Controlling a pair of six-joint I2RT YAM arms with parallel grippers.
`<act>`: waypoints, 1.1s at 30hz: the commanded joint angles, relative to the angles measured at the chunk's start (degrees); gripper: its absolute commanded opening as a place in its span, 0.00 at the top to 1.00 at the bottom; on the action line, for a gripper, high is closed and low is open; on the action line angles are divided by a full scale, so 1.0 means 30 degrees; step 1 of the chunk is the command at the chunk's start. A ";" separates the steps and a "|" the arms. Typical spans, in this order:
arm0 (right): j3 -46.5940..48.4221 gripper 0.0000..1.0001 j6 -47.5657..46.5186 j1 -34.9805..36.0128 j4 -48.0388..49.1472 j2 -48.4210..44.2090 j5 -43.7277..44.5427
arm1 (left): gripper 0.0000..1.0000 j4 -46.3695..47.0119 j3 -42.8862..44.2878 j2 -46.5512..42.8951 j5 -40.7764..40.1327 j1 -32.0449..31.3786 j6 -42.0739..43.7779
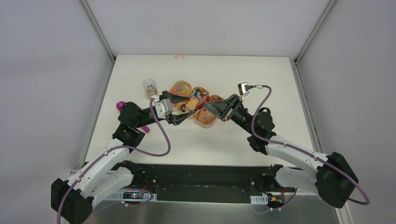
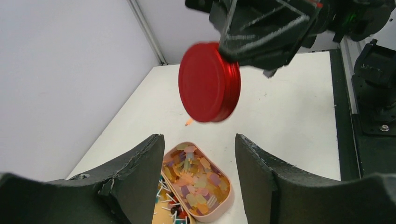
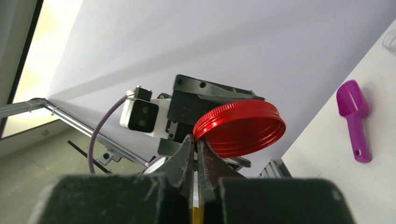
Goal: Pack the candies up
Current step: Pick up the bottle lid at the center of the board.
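The right gripper [image 3: 196, 140] is clamped on the rim of the red lid [image 3: 243, 126]. It pinches only a narrow section of the edge, so the lid hangs tilted in the air. The left gripper [image 2: 200, 140] has its fingers apart with nothing between them, and it faces the lid from just below. The candies [image 2: 196, 179] lie in several open trays below the left gripper.

Hazards:
- The edge pinch looks shallow. A nudge from the left gripper can twist the lid loose, and it would likely drop onto the trays and scatter candies.
- The two grippers are near each other, so converging moves risk finger-to-finger contact.

Clearance:
- Bare surface [image 2: 289, 116] extends ahead of the left gripper, beyond the lid.
- The enclosure wall stands on its left side.
- The magenta scoop [image 3: 353, 116] lies well apart from the right gripper.
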 commanded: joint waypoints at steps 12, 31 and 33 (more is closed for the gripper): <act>0.0696 1.00 -0.4332 -0.2448 -0.0907 -0.1458 -0.5098 | 0.14 -0.3853 0.1648 -0.1213 0.2593 -0.0174 0.3415; 0.3146 1.00 -0.6640 -0.2384 -0.1624 -0.0380 -1.2794 | 0.01 -0.3138 0.2460 -0.0651 0.5338 -0.0174 0.1717; 0.3186 1.00 -0.6610 -0.2230 -0.1609 -0.0142 -1.2618 | 0.01 -0.2520 0.2265 -0.0582 0.5460 -0.0174 0.1375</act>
